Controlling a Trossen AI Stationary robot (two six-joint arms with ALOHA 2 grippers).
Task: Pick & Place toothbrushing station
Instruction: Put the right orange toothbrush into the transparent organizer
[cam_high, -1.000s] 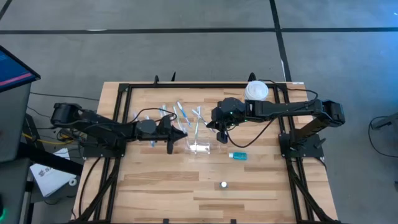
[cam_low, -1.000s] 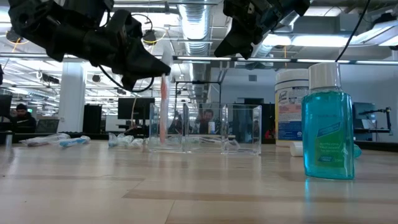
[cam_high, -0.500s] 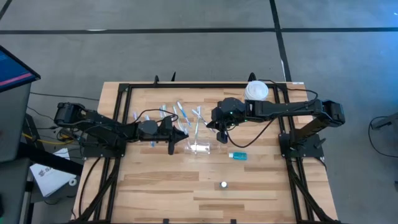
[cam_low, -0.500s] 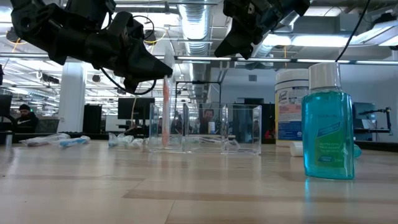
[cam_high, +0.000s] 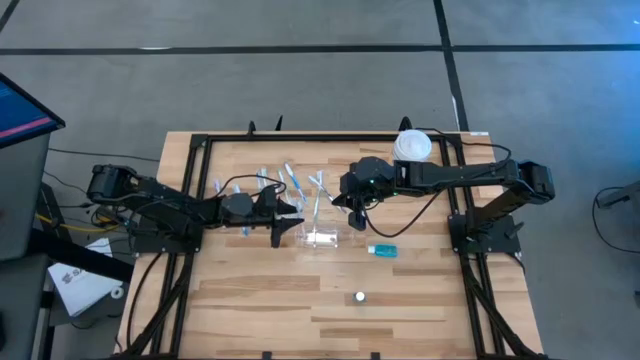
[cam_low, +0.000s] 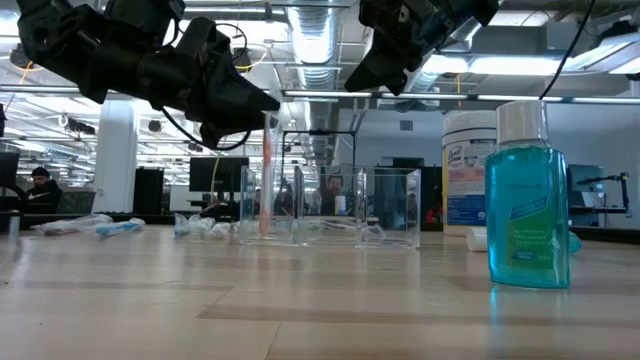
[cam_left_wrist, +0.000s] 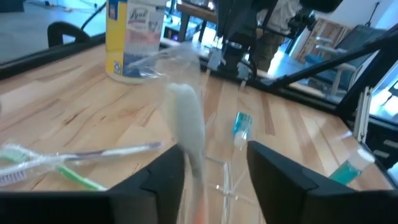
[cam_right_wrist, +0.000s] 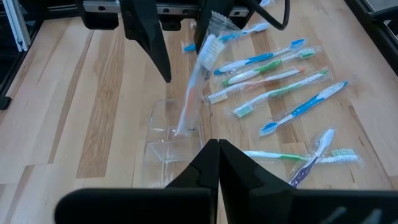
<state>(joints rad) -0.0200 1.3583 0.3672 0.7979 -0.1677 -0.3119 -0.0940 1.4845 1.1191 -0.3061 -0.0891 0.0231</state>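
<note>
Your left fingers stand open around the toothbrush dropped upright into the cup; right fingers closed, hovering.

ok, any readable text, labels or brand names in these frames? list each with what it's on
"Lysol": brand on the label of the tall white cylindrical wipes tub, partly cut off at the frame edge in the left wrist view.
Smaller print on that tub's label: too blurred to read.
Label on the clear bottle of blue-green liquid with a white cap: print too small to read.
Wrapped white-and-blue toothbrushes on the table: no legible markings.
</note>
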